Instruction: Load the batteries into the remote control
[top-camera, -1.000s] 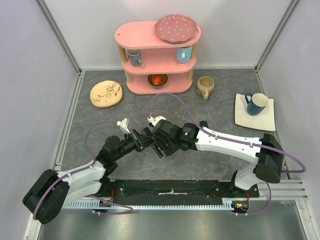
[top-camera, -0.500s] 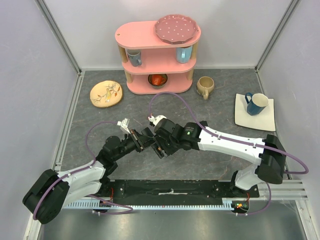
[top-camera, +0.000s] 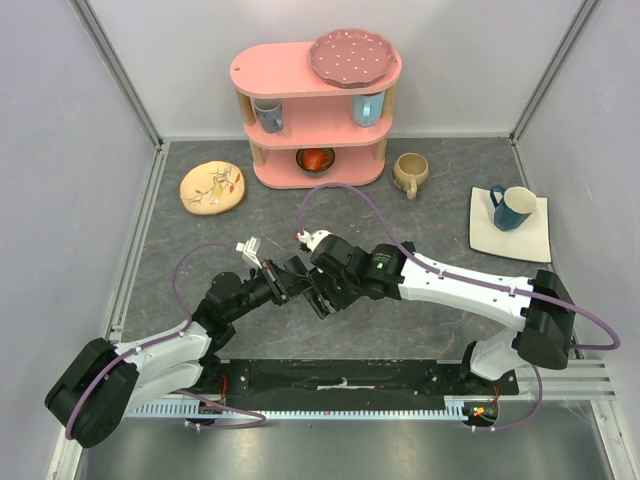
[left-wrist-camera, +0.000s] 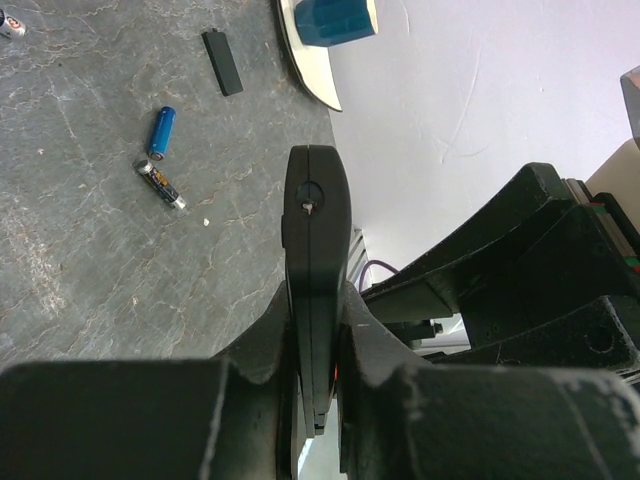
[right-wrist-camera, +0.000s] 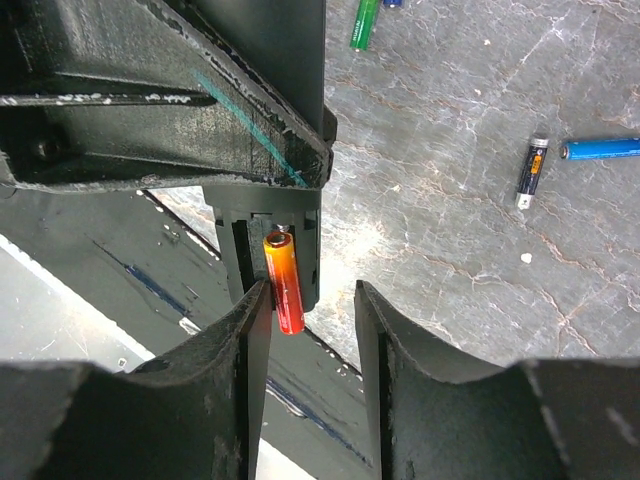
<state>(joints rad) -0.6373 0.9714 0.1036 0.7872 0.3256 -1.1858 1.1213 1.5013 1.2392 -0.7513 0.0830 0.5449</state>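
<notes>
My left gripper (left-wrist-camera: 318, 300) is shut on the remote control (left-wrist-camera: 316, 215), a slim black bar held edge-on above the table. In the right wrist view the remote's end (right-wrist-camera: 276, 235) shows its recess, with an orange-red battery (right-wrist-camera: 283, 282) lying in it and sticking out past the end. My right gripper (right-wrist-camera: 312, 320) is open just in front of it; its left finger (right-wrist-camera: 245, 350) is beside the battery. In the top view both grippers meet near the table's middle, left (top-camera: 288, 280) and right (top-camera: 320, 290). Loose batteries lie on the table: blue (left-wrist-camera: 161, 132) and black-and-yellow (left-wrist-camera: 162, 184).
A small black flat cover (left-wrist-camera: 222, 62) lies on the table. A green battery (right-wrist-camera: 364, 24) lies nearby. A blue mug (top-camera: 513, 206) stands on a white plate (top-camera: 535, 240) at right. A pink shelf (top-camera: 315, 110), a tan mug (top-camera: 410, 173) and a yellow plate (top-camera: 212, 187) stand at the back.
My right gripper has shifted very slightly up. The left arm holds the remote still.
</notes>
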